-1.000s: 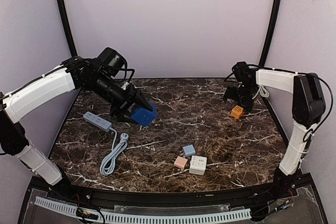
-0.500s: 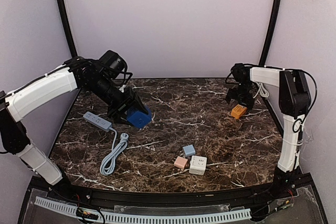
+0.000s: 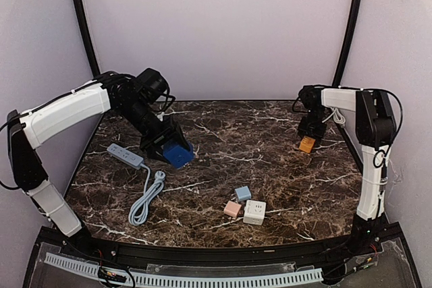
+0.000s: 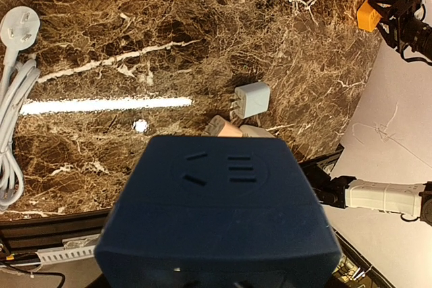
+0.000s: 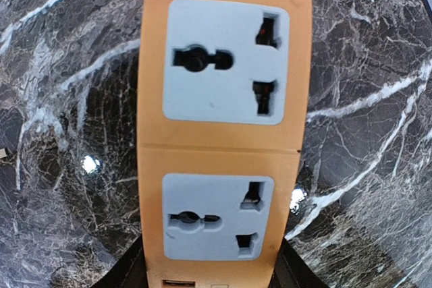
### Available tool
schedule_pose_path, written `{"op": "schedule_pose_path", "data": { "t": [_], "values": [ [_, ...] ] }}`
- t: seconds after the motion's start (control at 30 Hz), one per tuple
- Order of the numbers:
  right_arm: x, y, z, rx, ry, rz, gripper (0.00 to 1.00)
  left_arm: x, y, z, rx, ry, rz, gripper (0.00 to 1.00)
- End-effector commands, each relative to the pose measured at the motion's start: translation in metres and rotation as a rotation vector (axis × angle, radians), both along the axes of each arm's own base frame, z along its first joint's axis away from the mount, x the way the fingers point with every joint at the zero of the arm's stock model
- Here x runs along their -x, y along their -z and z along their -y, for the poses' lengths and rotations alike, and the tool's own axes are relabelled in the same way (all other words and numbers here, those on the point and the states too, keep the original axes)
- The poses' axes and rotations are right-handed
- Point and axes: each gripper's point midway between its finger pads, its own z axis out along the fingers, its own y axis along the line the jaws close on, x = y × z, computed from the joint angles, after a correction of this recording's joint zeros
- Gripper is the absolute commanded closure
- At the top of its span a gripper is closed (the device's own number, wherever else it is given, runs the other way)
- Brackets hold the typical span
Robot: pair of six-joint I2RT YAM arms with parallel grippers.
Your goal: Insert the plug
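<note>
Plug (image 3: 160, 175) is lying untouched on the marble table (image 3: 283, 166) at near left. It is trailing a coiled cord (image 3: 140, 208) that is running back to the white strip (image 3: 125, 156) just beside it. It is looking light and rigid, with a limp cord likely to drag behind. The moulded body behind the pins is seeming the best place to pinch. Just right of it, the left gripper (image 3: 173, 148) is clamping a blue cube (image 3: 179, 156) off the table, its socket face empty. Near centre, a light blue cube (image 3: 243, 193), pink cube (image 3: 232, 209) and white cube (image 3: 254, 212) are sitting clustered together. At far right, the right gripper (image 3: 309, 135) is squeezing an orange block (image 3: 307, 145), both its sockets empty.
</note>
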Motion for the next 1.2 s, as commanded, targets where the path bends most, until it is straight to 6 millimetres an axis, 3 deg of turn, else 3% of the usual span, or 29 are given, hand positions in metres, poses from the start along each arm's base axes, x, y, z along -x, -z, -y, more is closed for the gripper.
{"op": "schedule_pose_path", "data": {
  "t": [0.0,0.13,0.27,0.53,0.83,0.97,1.07,1.17],
  "values": [
    [-0.003,-0.002,-0.008,-0.046,-0.039,0.015,0.68,0.0,-0.008,-0.004,-0.002,0.036,0.014,0.99],
    [-0.001,-0.006,-0.022,-0.081,-0.123,0.021,0.88,-0.004,-0.01,-0.004,-0.008,0.074,0.057,0.99],
    [0.006,-0.011,-0.05,-0.084,-0.254,0.015,1.0,-0.012,-0.017,-0.01,-0.043,0.132,0.148,0.99],
    [0.033,-0.016,-0.127,-0.097,-0.524,0.0,1.0,-0.019,-0.026,-0.025,-0.131,0.224,0.27,0.99],
    [0.062,-0.037,-0.251,-0.192,-0.905,0.064,1.0,-0.023,-0.026,-0.04,-0.206,0.243,0.319,0.99],
    [0.091,-0.044,-0.302,-0.261,-1.097,0.067,1.0,-0.022,-0.026,-0.051,-0.246,0.261,0.361,0.99],
    [0.119,-0.043,-0.325,-0.288,-1.226,0.049,1.0,-0.025,-0.029,-0.062,-0.291,0.286,0.431,0.99],
    [0.145,-0.036,-0.331,-0.27,-1.337,0.036,1.0,-0.025,-0.041,-0.065,-0.27,0.322,0.542,0.99]
  ]
}}
